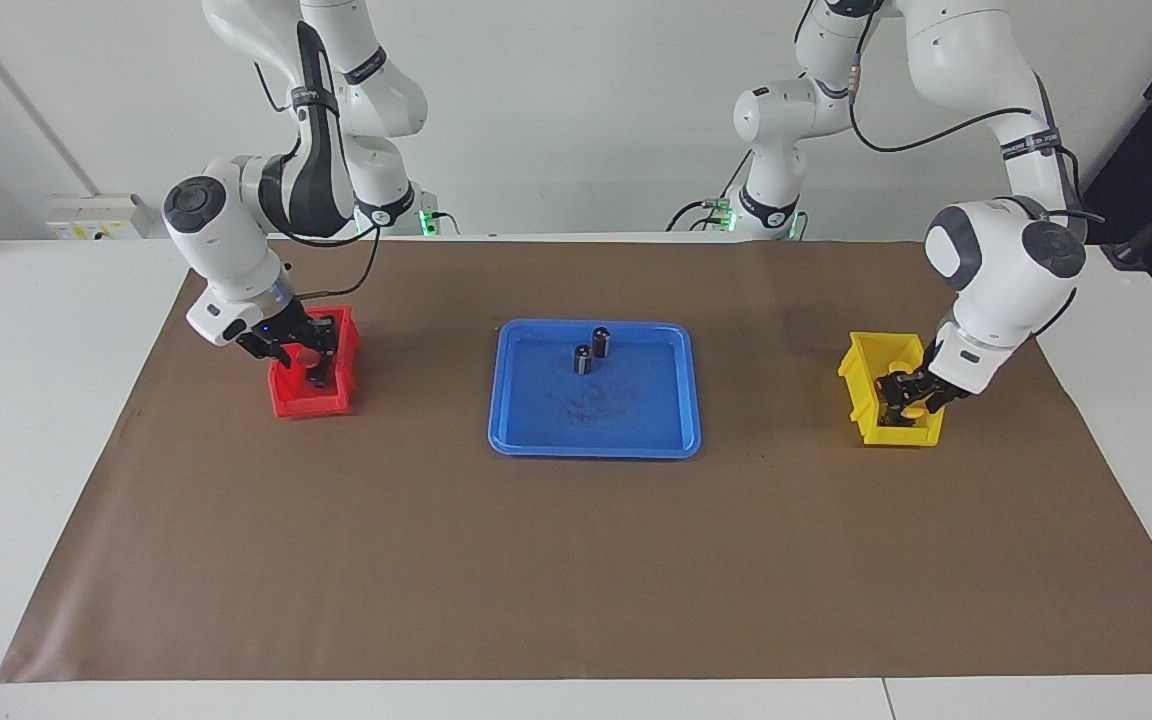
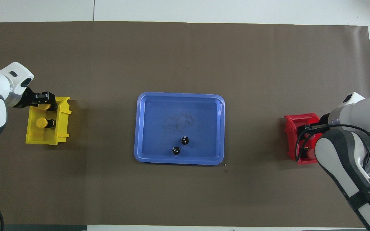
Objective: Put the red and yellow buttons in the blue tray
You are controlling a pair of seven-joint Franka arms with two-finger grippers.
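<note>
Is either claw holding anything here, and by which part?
Cannot be told: left claw is down in the yellow bin, right claw in the red bin.

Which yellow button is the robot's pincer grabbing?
The yellow button farther from the robots in the yellow bin: the left pincer is around it. The other yellow button sits alone, nearer the robots.

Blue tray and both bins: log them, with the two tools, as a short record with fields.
blue tray: mid-table; holds two dark cylinders, no coloured buttons
yellow bin: toward the left arm's end; one yellow button in plain view inside
red bin: toward the right arm's end; contents mostly hidden
left tool: down in the yellow bin
right tool: down in the red bin
</note>
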